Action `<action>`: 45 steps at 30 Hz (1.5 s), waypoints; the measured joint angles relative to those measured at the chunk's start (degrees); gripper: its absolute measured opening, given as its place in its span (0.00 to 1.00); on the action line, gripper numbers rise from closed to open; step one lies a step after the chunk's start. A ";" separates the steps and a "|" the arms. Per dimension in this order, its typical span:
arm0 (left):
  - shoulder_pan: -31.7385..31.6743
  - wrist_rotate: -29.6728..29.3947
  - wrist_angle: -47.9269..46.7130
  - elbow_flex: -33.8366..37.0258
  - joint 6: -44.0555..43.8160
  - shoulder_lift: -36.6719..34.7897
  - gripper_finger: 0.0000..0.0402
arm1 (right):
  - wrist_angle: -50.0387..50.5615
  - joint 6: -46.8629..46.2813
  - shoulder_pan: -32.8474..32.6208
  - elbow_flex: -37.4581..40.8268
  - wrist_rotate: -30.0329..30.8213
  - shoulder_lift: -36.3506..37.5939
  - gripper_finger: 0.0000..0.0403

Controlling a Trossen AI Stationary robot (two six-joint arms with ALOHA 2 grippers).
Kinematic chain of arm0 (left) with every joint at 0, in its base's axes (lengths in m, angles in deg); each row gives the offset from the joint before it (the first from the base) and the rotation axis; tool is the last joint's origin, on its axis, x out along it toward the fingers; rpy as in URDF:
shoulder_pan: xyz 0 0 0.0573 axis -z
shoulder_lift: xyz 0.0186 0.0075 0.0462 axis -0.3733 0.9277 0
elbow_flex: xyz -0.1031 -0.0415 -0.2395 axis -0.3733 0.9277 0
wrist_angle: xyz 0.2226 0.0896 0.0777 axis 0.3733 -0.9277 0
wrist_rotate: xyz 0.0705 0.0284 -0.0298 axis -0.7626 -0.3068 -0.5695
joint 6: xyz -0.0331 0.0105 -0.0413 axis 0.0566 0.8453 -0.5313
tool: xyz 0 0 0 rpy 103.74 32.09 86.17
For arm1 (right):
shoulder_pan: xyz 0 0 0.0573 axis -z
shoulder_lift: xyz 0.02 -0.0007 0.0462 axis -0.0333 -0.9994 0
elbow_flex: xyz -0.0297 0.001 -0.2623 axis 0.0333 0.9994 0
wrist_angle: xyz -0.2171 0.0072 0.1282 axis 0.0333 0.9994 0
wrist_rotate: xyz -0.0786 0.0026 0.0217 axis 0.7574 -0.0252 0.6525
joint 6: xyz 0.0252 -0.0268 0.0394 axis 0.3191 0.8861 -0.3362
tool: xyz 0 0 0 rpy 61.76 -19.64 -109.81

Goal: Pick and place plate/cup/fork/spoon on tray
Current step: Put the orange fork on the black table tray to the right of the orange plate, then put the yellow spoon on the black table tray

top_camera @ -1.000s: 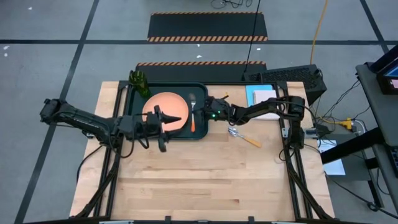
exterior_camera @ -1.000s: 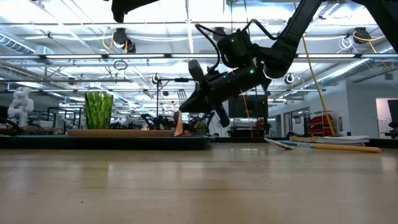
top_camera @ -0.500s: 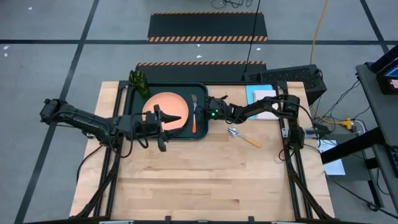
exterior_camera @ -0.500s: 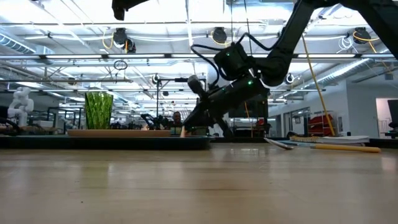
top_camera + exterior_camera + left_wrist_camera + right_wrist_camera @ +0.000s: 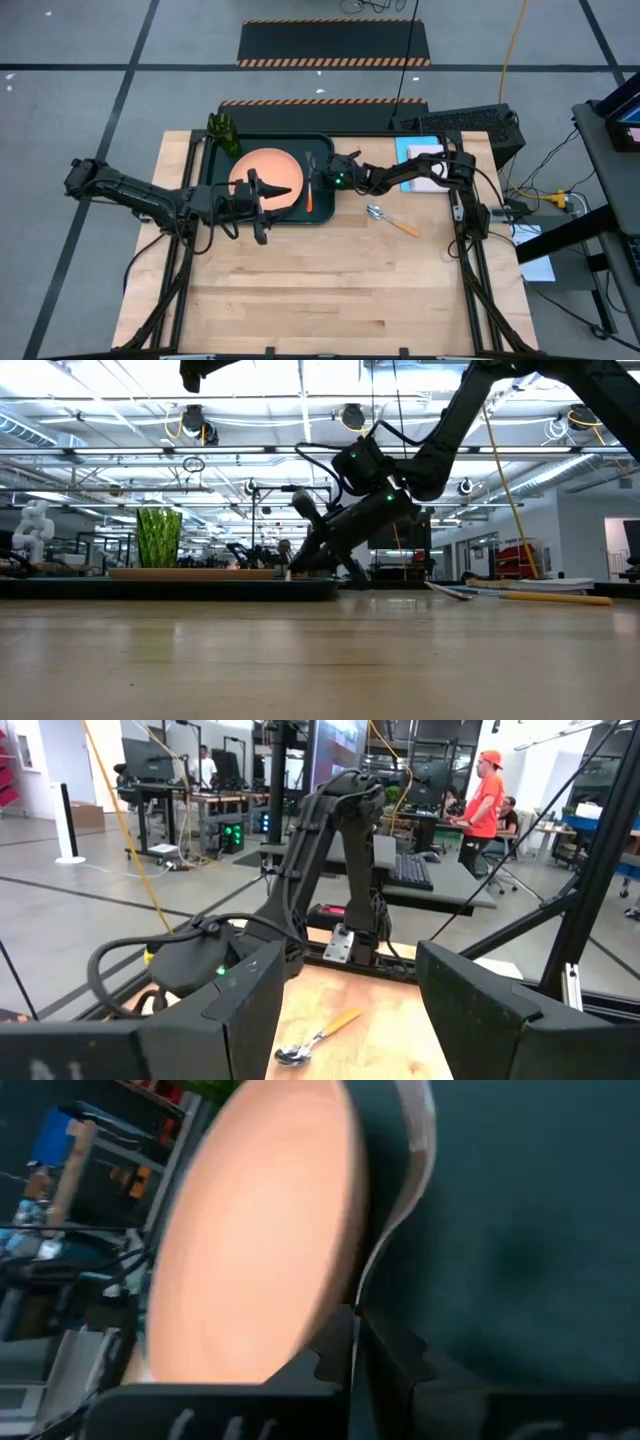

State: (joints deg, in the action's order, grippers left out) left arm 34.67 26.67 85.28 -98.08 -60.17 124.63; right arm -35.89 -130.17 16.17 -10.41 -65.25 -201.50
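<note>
The dark tray (image 5: 215, 170) lies at the table's far left. The salmon plate (image 5: 262, 170) rests flat in it, and the green cup (image 5: 224, 132) stands in its far left corner. The fork (image 5: 311, 190) lies along the tray's right side, tines (image 5: 311, 160) toward the far edge. My right gripper (image 5: 319, 180) (image 5: 298, 567) is shut on it, low over the tray. The spoon (image 5: 392, 220) lies on the bare wood right of the tray. My left gripper (image 5: 268, 205) is open and empty above the plate's near edge. My right gripper pinches the fork between its two fingers at the silver neck (image 5: 362, 1295), just behind the tines. The fingers come slanting down from the table's right and lie across the fork. The fork lies low along the tray floor; whether it rests on it I cannot tell.
A light blue sheet with a pale notepad (image 5: 420, 157) lies at the far right. A keyboard (image 5: 455, 122) sits behind it. Bare wood spreads over the table's near half (image 5: 320, 290). People stand in the room beyond the table (image 5: 487, 805).
My right gripper has gone down and a little toward the table's left with the fork, still shut on it. The fork has come from a raised tilt down to lie low along the tray's right side.
</note>
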 joint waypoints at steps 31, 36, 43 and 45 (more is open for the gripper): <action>1.82 0.22 -0.39 0.02 -0.13 0.02 0.57 | 16.29 22.61 -2.72 0.04 2.25 14.11 0.19; 2.15 0.22 -0.48 0.02 0.65 0.02 0.57 | 33.41 31.59 -7.73 0.04 8.32 23.28 0.19; 2.36 0.22 -0.76 0.02 0.61 0.02 0.57 | 55.72 33.83 -16.64 0.04 14.81 34.09 0.19; 2.36 0.22 -0.79 0.02 0.06 0.02 0.57 | 60.90 33.22 -19.62 0.12 16.92 36.13 0.19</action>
State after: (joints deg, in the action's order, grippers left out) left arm 37.03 26.88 84.49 -98.06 -60.10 124.66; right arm 25.01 -96.95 -3.45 -10.29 -48.33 -165.36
